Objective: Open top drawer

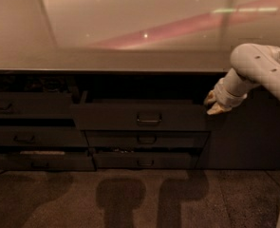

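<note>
The top drawer (pixel 111 118) is the wide dark grey front in the middle stack, under the counter edge. It stands out forward of the drawers below it, and its small loop handle (pixel 149 119) sits at the centre of the front. My gripper (pixel 214 105) hangs off the white arm at the right, just beside the drawer front's upper right corner, level with its top edge. The handle is well to the gripper's left. The inside of the drawer is hidden in shadow.
Two lower drawers (pixel 146 140) sit beneath the top one, and another stack of drawers (pixel 30 137) stands partly out at the left. A long pale countertop (pixel 106 61) overhangs them all. A dark closed panel (pixel 248 141) fills the right, with brown carpet (pixel 130 198) below.
</note>
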`<state>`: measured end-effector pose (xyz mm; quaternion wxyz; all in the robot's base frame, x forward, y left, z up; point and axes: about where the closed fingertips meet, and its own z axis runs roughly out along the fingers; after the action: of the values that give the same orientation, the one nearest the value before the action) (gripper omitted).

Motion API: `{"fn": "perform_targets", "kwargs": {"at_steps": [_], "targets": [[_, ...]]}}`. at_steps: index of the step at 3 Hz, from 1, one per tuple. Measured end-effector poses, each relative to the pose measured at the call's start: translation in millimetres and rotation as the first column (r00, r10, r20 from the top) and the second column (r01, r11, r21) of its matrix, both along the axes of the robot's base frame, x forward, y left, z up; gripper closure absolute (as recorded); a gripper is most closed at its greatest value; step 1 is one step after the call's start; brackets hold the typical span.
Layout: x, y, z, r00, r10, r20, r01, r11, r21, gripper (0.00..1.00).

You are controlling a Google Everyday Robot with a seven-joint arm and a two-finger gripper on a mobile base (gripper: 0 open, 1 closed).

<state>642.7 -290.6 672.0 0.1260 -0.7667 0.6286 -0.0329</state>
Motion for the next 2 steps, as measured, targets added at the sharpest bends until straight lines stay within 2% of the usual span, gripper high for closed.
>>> {"fn": "perform_targets", "kwargs": {"at_steps": [2], "targets": [[-6.6,-1.8,-0.8,1.0000,0.005,0.002,-0.005,1.000,-0.001,1.00]]}}
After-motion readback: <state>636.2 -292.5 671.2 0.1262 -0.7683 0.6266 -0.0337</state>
